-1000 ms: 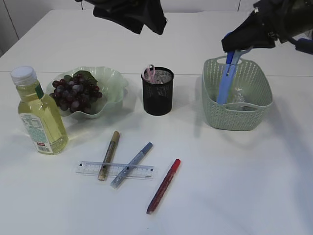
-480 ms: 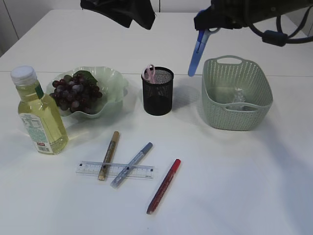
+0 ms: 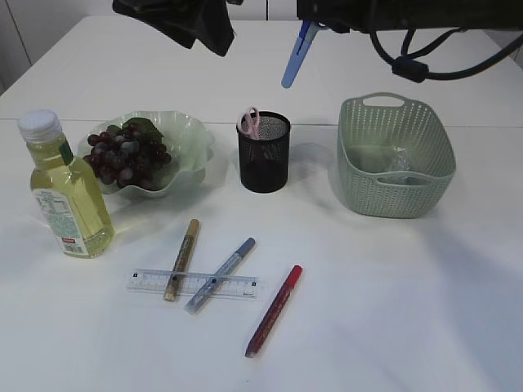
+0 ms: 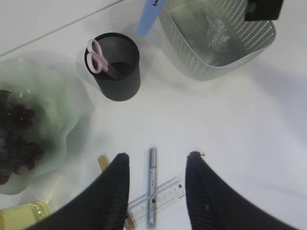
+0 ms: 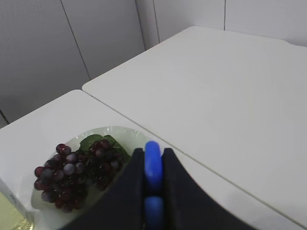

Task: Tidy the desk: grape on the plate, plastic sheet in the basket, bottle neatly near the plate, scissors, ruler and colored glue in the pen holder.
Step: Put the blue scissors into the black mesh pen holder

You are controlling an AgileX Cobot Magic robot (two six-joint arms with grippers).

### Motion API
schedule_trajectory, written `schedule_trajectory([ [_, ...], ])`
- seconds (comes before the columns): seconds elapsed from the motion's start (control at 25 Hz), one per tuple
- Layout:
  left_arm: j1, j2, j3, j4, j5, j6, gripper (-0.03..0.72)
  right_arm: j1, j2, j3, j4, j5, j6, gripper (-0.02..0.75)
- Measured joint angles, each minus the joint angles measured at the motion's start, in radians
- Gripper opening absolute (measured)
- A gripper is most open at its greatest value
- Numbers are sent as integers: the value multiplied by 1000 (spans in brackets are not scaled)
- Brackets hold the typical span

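My right gripper [image 3: 307,24] is shut on blue scissors [image 3: 292,64], which hang in the air above and right of the black mesh pen holder [image 3: 263,159]. Pink scissors [image 3: 249,121] stand in that holder. Grapes [image 3: 127,155] lie on the green plate [image 3: 186,135], with the bottle [image 3: 69,196] to its left. The clear ruler [image 3: 237,286] lies across gold [image 3: 181,257] and silver [image 3: 221,263] glue pens; a red glue pen [image 3: 274,310] lies beside them. Crumpled plastic sheet [image 3: 398,159] sits in the basket [image 3: 396,192]. My left gripper [image 4: 158,155] hovers open high over the silver pen [image 4: 152,182].
The basket stands right of the pen holder with a hand-width gap between them. The plate's wavy rim comes close to the holder on its left. A seam between two tabletops runs behind the plate and the basket.
My right gripper has lifted the blue scissors out of the basket and carried them left and up, to above the pen holder. The left arm has drifted a little left.
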Motion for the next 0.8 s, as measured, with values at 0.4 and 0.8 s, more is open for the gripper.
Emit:
schedule_trajectory([
  [0.4,0,0,0,79,2,0,288,28,131,-68,159,-34,-229,72],
  [0.8,0,0,0,105,-2,0,279,47,243,-125,142,-39,-235,72],
])
